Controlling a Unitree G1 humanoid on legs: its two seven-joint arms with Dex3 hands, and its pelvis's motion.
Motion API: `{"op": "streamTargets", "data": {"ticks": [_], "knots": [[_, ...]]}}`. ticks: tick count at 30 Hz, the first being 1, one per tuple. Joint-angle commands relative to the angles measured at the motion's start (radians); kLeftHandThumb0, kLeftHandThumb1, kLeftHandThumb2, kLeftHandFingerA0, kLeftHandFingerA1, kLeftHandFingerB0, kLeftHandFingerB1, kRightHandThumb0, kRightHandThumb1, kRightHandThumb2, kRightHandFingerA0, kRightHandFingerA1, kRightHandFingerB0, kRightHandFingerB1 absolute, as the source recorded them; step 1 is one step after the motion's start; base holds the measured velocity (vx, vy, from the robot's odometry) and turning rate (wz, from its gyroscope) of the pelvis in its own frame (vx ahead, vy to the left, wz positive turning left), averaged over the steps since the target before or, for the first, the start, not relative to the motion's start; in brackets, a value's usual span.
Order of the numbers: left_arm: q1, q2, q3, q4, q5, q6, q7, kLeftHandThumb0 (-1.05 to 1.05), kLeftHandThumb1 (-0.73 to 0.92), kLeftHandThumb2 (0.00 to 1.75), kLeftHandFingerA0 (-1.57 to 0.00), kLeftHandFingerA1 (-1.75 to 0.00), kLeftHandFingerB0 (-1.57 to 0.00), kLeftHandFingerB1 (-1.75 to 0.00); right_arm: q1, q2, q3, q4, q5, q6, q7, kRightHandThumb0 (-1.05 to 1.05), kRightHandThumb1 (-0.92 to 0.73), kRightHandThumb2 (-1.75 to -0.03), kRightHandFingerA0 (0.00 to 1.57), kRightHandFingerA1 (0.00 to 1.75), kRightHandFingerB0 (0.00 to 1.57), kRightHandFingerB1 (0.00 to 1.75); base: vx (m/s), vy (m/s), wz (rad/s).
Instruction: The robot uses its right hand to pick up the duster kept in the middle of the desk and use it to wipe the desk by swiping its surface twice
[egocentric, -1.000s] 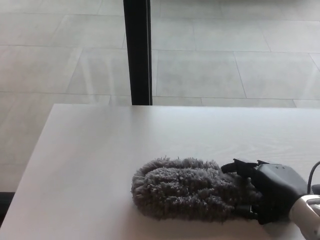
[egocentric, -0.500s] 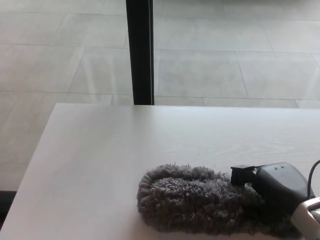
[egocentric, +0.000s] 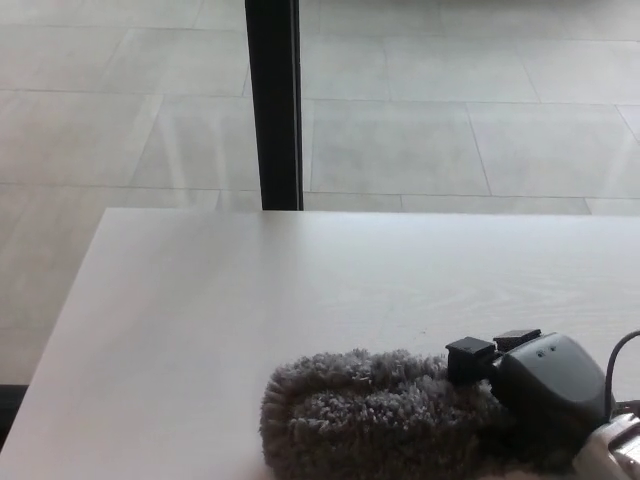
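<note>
A grey fluffy duster (egocentric: 370, 415) lies flat on the white desk (egocentric: 250, 290), close to its near edge and partly cut off by the bottom of the head view. My right hand (egocentric: 535, 385) comes in from the lower right and is shut on the duster's right end, its black fingers (egocentric: 470, 357) pressed into the fluff. The handle end under the hand is hidden. My left hand does not show.
The desk's left edge (egocentric: 70, 320) drops to a tiled floor (egocentric: 420, 120). A black vertical post (egocentric: 273, 100) stands behind the desk's far edge. A thin cable (egocentric: 618, 355) loops beside my right wrist.
My right hand has pulled the duster toward the near edge of the desk, so it now sits lower in the picture. The camera has also shifted slightly.
</note>
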Motion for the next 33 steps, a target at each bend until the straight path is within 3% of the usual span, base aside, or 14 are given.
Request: {"op": "streamTargets", "data": {"ticks": [1,5,6,7,8,9,15,16,18,20,23,27,30,33], "knots": [[-0.007,0.065,-0.02,0.012,0.001,0.015,-0.07,-0.57,0.61,0.58,-0.42,-0.53,-0.33,-0.38,0.078,0.065,0.185,-0.002,-0.316,-0.099,-0.419,-0.3,-0.59,-1.14,0.89,1.75,0.68,1.6,0.0,0.0,0.0],[-0.006,0.061,-0.035,0.009,0.013,-0.002,-0.065,-0.57,0.63,0.59,-0.43,-0.5,-0.35,-0.38,0.077,0.067,0.267,-0.007,-0.386,-0.074,-0.467,-0.26,-0.49,-1.11,0.91,1.75,0.71,1.55,0.0,0.0,0.0],[-0.007,0.062,-0.035,0.012,0.013,-0.003,-0.069,-0.56,0.63,0.59,-0.43,-0.5,-0.34,-0.38,0.078,0.062,0.279,-0.007,-0.393,-0.064,-0.459,-0.34,-0.48,-1.14,1.22,1.39,0.89,1.2,0.0,0.0,0.0],[-0.007,0.061,-0.029,0.015,0.005,-0.001,-0.073,-0.58,0.61,0.59,-0.43,-0.52,-0.35,-0.38,0.072,0.063,0.289,0.004,-0.395,-0.068,-0.473,-0.23,-0.42,-1.14,1.01,1.75,0.77,1.48,0.0,0.0,0.0],[-0.009,0.061,-0.02,0.016,-0.005,0.007,-0.074,-0.56,0.6,0.58,-0.42,-0.53,-0.38,-0.4,0.058,0.057,0.299,0.028,-0.399,-0.075,-0.481,-0.37,-0.51,-1.15,1.24,1.39,0.86,1.17,0.0,0.0,0.0],[-0.009,0.061,-0.02,0.016,-0.005,0.008,-0.071,-0.57,0.61,0.58,-0.44,-0.52,-0.38,-0.39,0.045,0.055,0.307,0.051,-0.4,-0.077,-0.493,-0.29,-0.53,-1.19,1.05,1.75,0.77,1.41,0.0,0.0,0.0],[-0.01,0.062,-0.017,0.011,-0.012,0.007,-0.074,-0.55,0.61,0.58,-0.44,-0.52,-0.37,-0.4,-0.008,0.012,0.307,0.105,-0.361,-0.108,-0.437,-0.28,-0.47,-1.18,1.05,1.75,0.8,1.33,0.0,0.0,0.0],[-0.009,0.061,-0.018,0.011,-0.012,0.007,-0.072,-0.54,0.63,0.59,-0.43,-0.53,-0.37,-0.4,-0.029,-0.003,0.306,0.132,-0.36,-0.095,-0.419,-0.39,-0.38,-1.16,1.34,1.48,0.96,1.26,0.0,0.0,0.0],[-0.006,0.061,-0.023,0.008,-0.007,0.0,-0.075,-0.56,0.63,0.59,-0.44,-0.52,-0.39,-0.41,-0.051,-0.013,0.306,0.159,-0.347,-0.116,-0.417,-0.27,-0.36,-1.2,1.06,1.75,0.83,1.49,0.0,0.0,0.0],[-0.007,0.059,-0.013,0.008,-0.018,0.009,-0.076,-0.56,0.59,0.58,-0.46,-0.53,-0.42,-0.42,-0.07,-0.011,0.319,0.197,-0.359,-0.102,-0.442,-0.27,-0.39,-1.17,1.04,1.75,0.83,1.53,0.0,0.0,0.0],[-0.012,0.059,-0.003,0.005,-0.031,0.015,-0.085,-0.56,0.59,0.58,-0.46,-0.55,-0.41,-0.41,-0.108,-0.004,0.335,0.275,-0.367,-0.086,-0.47,-0.26,-0.38,-1.12,1.05,1.75,0.85,1.44,0.0,0.0,0.0],[-0.032,0.05,0.011,0.013,-0.041,0.039,-0.066,-0.49,0.6,0.58,-0.51,-0.53,-0.47,-0.42,-0.113,-0.004,0.241,0.391,-0.236,-0.014,-0.233,-0.26,-0.55,-0.87,1.1,1.75,0.71,1.46,0.0,0.0,0.0],[-0.035,0.046,0.022,0.013,-0.055,0.041,-0.082,-0.47,0.6,0.58,-0.47,-0.57,-0.44,-0.43,-0.116,0.001,0.184,0.452,-0.185,0.012,-0.172,-0.28,-0.63,-0.8,0.88,1.73,0.73,1.49,0.0,0.0,0.0],[-0.033,0.05,0.006,0.01,-0.039,0.025,-0.087,-0.51,0.61,0.58,-0.47,-0.53,-0.41,-0.39,-0.12,0.003,0.112,0.495,-0.135,0.061,-0.123,-0.26,-0.58,-0.74,0.91,1.7,0.81,1.2,0.0,0.0,0.0]]}}
